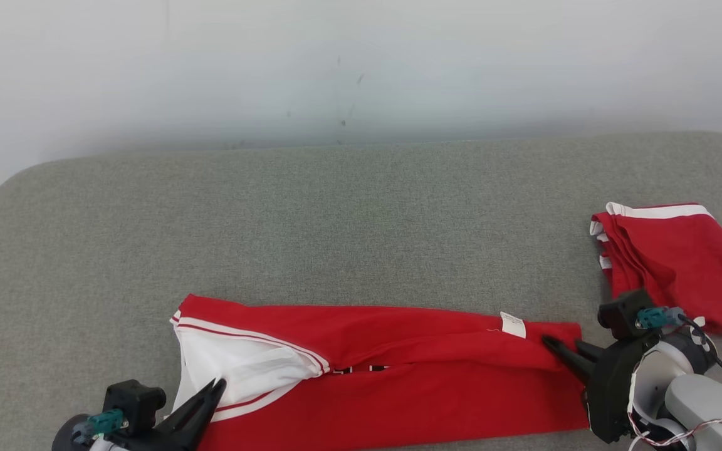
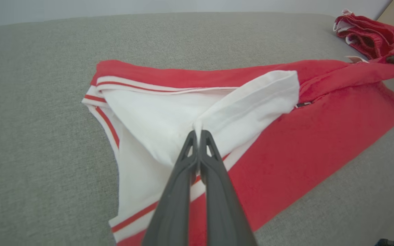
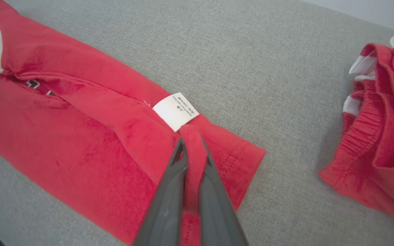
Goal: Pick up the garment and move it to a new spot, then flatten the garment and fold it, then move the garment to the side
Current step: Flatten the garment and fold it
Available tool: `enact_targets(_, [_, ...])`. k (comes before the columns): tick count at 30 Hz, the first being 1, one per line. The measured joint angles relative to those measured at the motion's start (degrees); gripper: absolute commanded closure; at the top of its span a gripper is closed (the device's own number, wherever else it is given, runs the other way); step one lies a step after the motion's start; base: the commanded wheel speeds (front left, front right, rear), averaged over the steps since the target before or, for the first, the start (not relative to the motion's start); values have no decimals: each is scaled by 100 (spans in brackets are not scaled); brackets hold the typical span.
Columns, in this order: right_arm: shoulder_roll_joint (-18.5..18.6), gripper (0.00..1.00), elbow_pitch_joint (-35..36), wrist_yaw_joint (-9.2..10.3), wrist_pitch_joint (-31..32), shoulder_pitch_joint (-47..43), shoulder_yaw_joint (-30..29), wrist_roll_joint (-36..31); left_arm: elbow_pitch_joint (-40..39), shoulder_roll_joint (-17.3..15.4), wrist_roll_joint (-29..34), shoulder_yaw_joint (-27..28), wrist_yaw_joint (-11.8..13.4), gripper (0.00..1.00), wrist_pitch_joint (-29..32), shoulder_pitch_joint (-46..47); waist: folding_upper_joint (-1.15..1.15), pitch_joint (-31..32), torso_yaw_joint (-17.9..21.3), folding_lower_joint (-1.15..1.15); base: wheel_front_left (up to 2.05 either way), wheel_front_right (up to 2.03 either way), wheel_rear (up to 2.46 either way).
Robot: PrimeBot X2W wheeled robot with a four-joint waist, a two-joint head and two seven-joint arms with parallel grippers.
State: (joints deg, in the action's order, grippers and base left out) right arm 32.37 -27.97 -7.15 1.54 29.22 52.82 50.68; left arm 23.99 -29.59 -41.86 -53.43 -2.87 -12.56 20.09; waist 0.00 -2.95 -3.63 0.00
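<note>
A: Starting at 8 o'clock, our left hand (image 1: 217, 384) is pinched fully together on a fold of the white sleeve panel (image 1: 242, 363) of the long red jersey with white-and-red striped trim (image 1: 411, 382). Do we agree it has cloth?

B: We do. In the left wrist view the white fabric puckers right at the fingertips. The jersey lies lengthwise along the 6 o'clock edge of the grey padded fabric surface (image 1: 336, 219), partly folded, with its far side rolled over.

A: Toward 4 o'clock, our right hand (image 1: 547, 341) is closed too. It has a ridge of red cloth squeezed between its fingers, just beside the small white care label (image 1: 512, 324).

B: What worries us from here?

A: Both grips look like thin pinches. If we lift or pull unevenly, the slack sleeve could slide out of the left hand. The right hand might also carry only the top layer, so the fold would open crooked.

B: At 3 o'clock the bunched red garment with white trim (image 1: 680, 263) sits near our right arm. A wide sweep that way could drag it or tangle it with the jersey's hem.

A: The jersey also lies close to the near edge, so pulling toward 6 o'clock could spill it off.
</note>
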Motion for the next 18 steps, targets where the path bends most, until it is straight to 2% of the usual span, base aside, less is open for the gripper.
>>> enact_targets(2, [-1,100,-18,0,5,-54,16,45,94,59,-91,12,-16,100,2,-14,0,-1,6,0,0,0,0])
enact_targets(3, [-1,93,-52,0,9,-69,34,73,126,75,-146,4,-16,100,3,-21,0,-1,8,0,0,0,0])
enact_targets(4, [-2,49,-94,0,25,-70,36,76,158,93,-175,7,-18,100,27,-26,0,-1,8,0,0,0,0])
enact_targets(5, [-2,0,-135,0,31,-69,27,76,204,116,-209,13,-18,100,55,-29,0,-1,9,0,0,0,0])
enact_targets(8, [-7,0,-188,0,30,-69,-21,136,367,164,-230,-21,-21,100,164,-60,0,6,5,0,0,0,0])
enact_targets(9, [-8,0,-189,0,12,-70,-35,138,404,174,-243,-15,-24,70,172,-83,0,11,4,0,0,0,0])
enact_targets(10, [-10,0,-188,0,-14,-70,-60,164,437,190,-299,8,-24,18,172,-103,0,16,2,0,0,0,0])
enact_targets(11, [-20,0,-196,0,-54,-70,-104,213,471,207,-315,12,-24,0,177,-103,0,24,0,0,0,0,0])
enact_targets(18, [-3,0,-209,0,-331,-352,-350,539,479,276,-323,51,-12,0,147,-119,0,148,-44,0,0,0,0])
